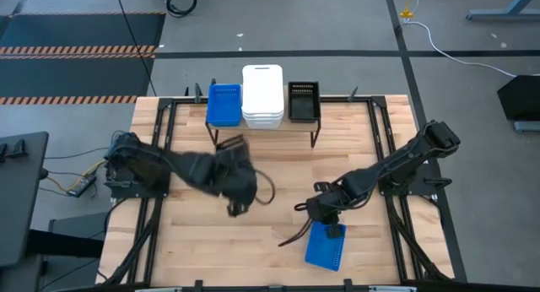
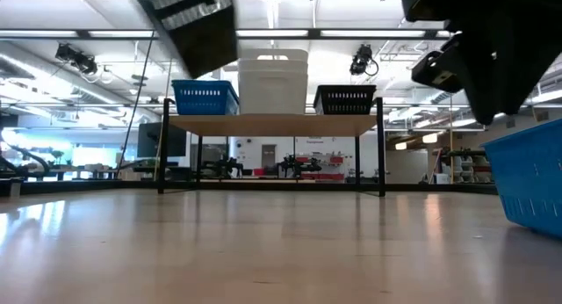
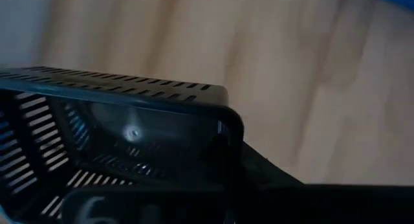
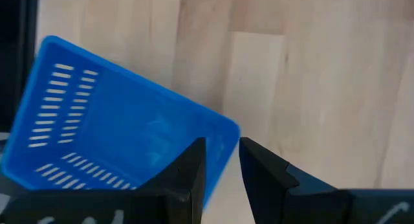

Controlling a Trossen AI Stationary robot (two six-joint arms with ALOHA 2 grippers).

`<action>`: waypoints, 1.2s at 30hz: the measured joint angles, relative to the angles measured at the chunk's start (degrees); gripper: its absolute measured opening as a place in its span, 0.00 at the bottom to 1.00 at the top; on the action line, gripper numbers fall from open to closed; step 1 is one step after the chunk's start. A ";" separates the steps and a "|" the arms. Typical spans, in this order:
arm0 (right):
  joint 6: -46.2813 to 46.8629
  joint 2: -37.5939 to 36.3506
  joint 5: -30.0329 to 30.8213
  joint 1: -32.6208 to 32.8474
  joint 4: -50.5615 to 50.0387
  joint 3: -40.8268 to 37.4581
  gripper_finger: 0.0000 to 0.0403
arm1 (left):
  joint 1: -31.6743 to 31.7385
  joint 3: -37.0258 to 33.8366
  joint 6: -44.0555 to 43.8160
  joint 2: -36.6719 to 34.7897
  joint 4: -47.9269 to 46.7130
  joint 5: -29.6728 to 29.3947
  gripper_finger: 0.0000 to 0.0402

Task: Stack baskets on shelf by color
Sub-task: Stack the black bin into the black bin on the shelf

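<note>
A black slotted basket hangs in the air over the table's left middle, in my left gripper, which is shut on it. My right gripper is near the table's near edge, part open around the wall of a blue basket that shows low at the right of the low view. The shelf stands at the far edge on thin black legs. On its plank top sit a blue basket, stacked white baskets and a black basket. My left gripper holds the black basket by its rim at one end. One finger lies against the outside of the wall; the other is hidden by the basket. The basket is lifted clear of the table and tilted. My right gripper straddles the blue basket's end wall near a corner, one finger inside the basket and the other outside, coming from above. The basket's bottom is still on the table.
Black arm mounts and frame rails run along the table's left and right sides. A cable loop hangs by the left arm. Bare wooden tabletop lies between the shelf and the grippers.
</note>
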 joint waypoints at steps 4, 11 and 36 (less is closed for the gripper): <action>3.58 0.00 0.40 1.47 0.02 0.00 0.25 | 5.10 6.45 12.04 0.22 2.06 -2.15 0.00; 10.18 0.00 3.12 4.40 -0.04 0.00 0.25 | 13.75 10.86 33.38 0.94 13.75 -0.78 0.00; 20.97 -1.11 16.07 6.78 0.11 0.24 0.25 | 21.49 10.75 54.73 3.29 35.52 7.77 0.02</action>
